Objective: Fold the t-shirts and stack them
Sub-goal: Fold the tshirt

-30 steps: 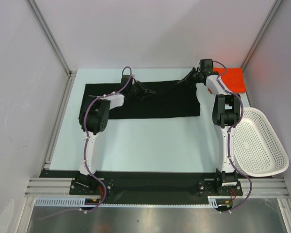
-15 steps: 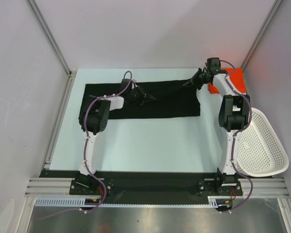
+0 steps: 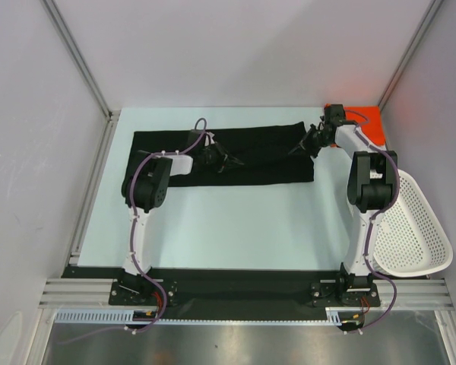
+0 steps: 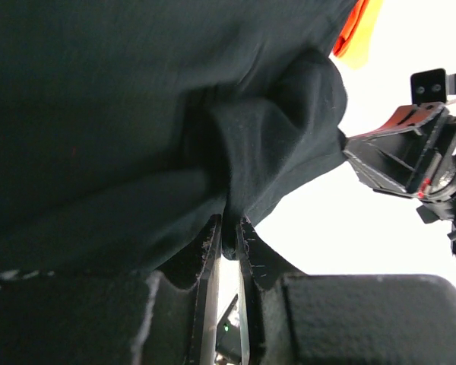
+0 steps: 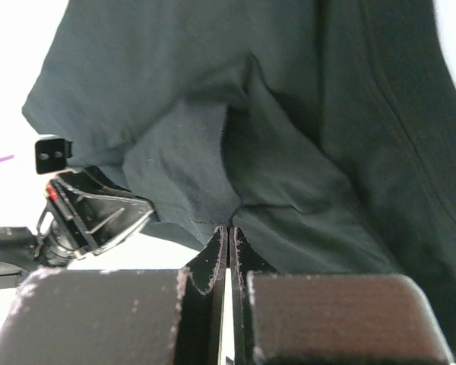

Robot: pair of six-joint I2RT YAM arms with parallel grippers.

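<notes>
Two arms reach over the black t-shirt (image 3: pixel 266 163), spread in a band along the far edge of the counter, while the orange-red t-shirt (image 3: pixel 368 122) lies in the far right corner behind the right arm. The left gripper (image 4: pixel 228 226) has its jaws almost together on a pinched ridge of black cloth near the band's middle, and the right gripper (image 5: pixel 229 230) is clamped the same way on a fold toward the band's right end. To fold well, you should carry both pinches at matching height and pace, with the cloth taut between them, so the lifted part lands square on the rest.
</notes>
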